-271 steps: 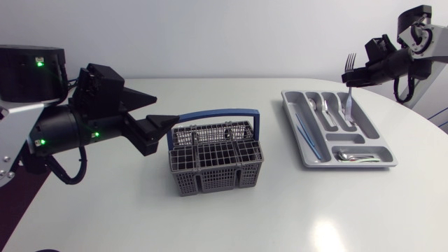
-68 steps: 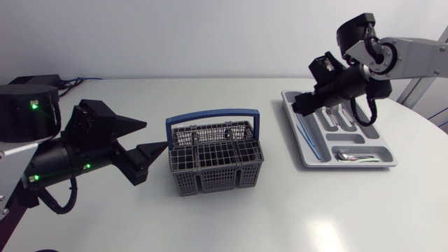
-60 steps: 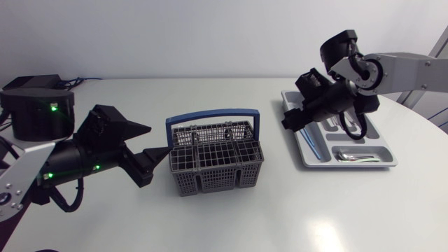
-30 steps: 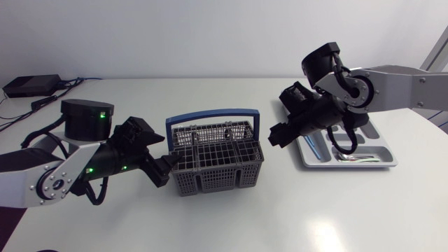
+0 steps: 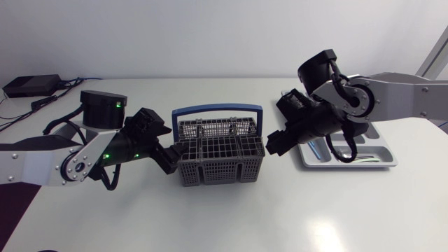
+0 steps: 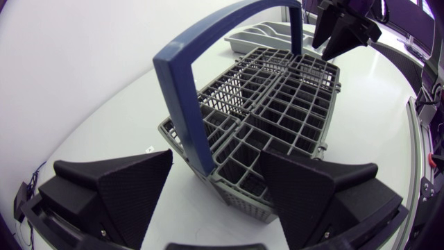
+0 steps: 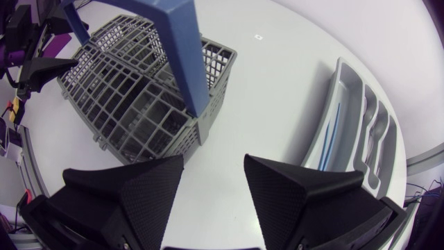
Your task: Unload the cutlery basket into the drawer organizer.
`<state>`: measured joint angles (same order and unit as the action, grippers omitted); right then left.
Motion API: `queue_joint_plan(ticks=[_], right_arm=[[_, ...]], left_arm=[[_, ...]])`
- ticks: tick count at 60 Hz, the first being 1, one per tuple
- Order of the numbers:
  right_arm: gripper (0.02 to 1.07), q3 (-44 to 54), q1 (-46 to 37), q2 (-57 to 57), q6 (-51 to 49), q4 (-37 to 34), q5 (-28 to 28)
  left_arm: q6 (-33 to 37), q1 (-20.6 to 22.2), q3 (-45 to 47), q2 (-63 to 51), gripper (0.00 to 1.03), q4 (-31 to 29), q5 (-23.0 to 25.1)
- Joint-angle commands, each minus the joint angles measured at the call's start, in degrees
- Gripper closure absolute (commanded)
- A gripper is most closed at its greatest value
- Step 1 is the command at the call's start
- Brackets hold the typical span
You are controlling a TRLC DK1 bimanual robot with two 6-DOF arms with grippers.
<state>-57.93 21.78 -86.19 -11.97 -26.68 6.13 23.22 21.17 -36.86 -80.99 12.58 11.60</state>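
Note:
The grey cutlery basket (image 5: 220, 157) with its blue handle (image 5: 217, 109) stands mid-table. My left gripper (image 5: 175, 155) is low at the basket's left end, open. In the left wrist view the basket's near corner (image 6: 243, 167) lies between the spread fingers of my left gripper (image 6: 218, 163). My right gripper (image 5: 273, 143) hangs open just off the basket's right end, with only bare table between the fingers of my right gripper (image 7: 214, 170); the basket (image 7: 139, 104) is ahead of it. The grey drawer organizer (image 5: 392, 162) lies at the right, half hidden by my right arm.
The organizer (image 7: 361, 125) holds a thin blue item (image 7: 331, 132) in its long slot, and cutlery (image 5: 353, 159) lies in its front compartment. My right gripper (image 6: 340, 31) shows beyond the basket in the left wrist view. A black box (image 5: 31, 85) sits at the far left.
Both arms came in to the basket: the left dropped low and moved right to its end, the right left the organizer and moved left. The basket shifted slightly right.

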Motion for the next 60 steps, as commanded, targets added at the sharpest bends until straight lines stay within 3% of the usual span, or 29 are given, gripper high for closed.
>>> queue_joint_plan(ticks=[1,25,32,60], right_arm=[[0.43,1.42,1.33,1.20,1.68,0.49,-0.15],[0.43,1.51,3.27,1.20,2.83,0.84,-0.77],[0.43,1.86,3.27,1.64,2.83,1.72,-3.23],[0.38,2.12,2.57,8.32,2.74,1.45,-3.41]], left_arm=[[1.83,-0.51,-1.99,-2.59,0.17,0.17,-0.96],[2.44,-0.34,-4.01,-4.35,0.17,0.17,-1.66],[2.44,-0.34,-3.74,-3.74,0.16,-0.19,-1.66],[0.42,0.01,-0.93,10.94,0.15,-6.69,-1.66]])
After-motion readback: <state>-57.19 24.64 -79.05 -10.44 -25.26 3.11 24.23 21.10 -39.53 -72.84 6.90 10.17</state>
